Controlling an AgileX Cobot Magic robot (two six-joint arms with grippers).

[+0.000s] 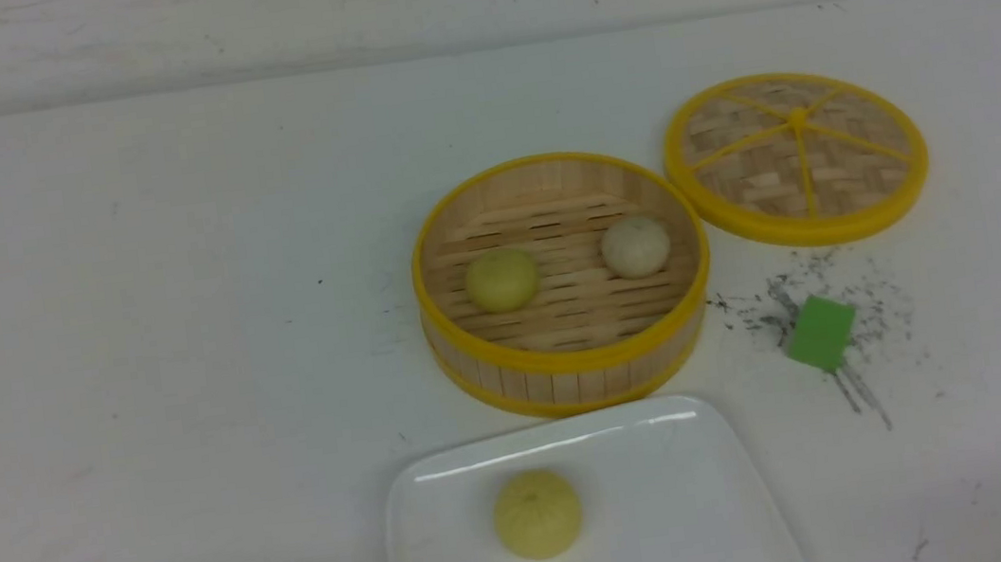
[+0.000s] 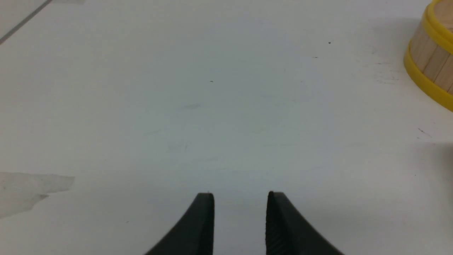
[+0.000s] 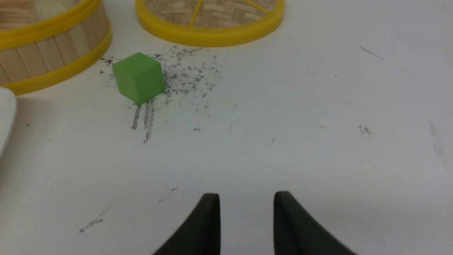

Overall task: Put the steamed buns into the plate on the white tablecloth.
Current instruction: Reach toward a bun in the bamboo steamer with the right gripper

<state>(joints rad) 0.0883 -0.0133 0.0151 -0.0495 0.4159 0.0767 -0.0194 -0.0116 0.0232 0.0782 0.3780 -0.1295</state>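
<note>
1. Sitting inside the bamboo steamer (image 1: 570, 377) are two of the steamed buns. A pale yellow bun (image 1: 501, 280) is on the left half of its slatted floor and an off-white bun (image 1: 636, 246) on the right half. They are apart from each other and clear of the wall.
2. A third bun (image 1: 537, 513), also pale yellow, lies on the plate (image 1: 681, 507). The plate stands just in front of the steamer, on the robot's side. Its far rim comes very close to the steamer's wall, and I cannot tell whether they touch.
3. A round lid (image 1: 797, 157) lies flat just to the right of the steamer and a little beyond it. Its woven face and yellow spokes are turned up, and its rim is near the steamer's rim.
4. A green block (image 1: 820, 333) rests to the right of the steamer, nearer the robot than the lid. It sits among dark specks and scratch marks on the white tablecloth (image 1: 132, 317).
5. The left gripper (image 2: 240, 198) is over bare cloth to the left of the steamer. Its two black fingers stand partly spread with a clear gap, and nothing is between them.
6. The right gripper (image 3: 246, 198) is over the cloth to the right of the steamer, on the robot's side of the green block. Its fingers are likewise partly spread and have hold of nothing.
</note>
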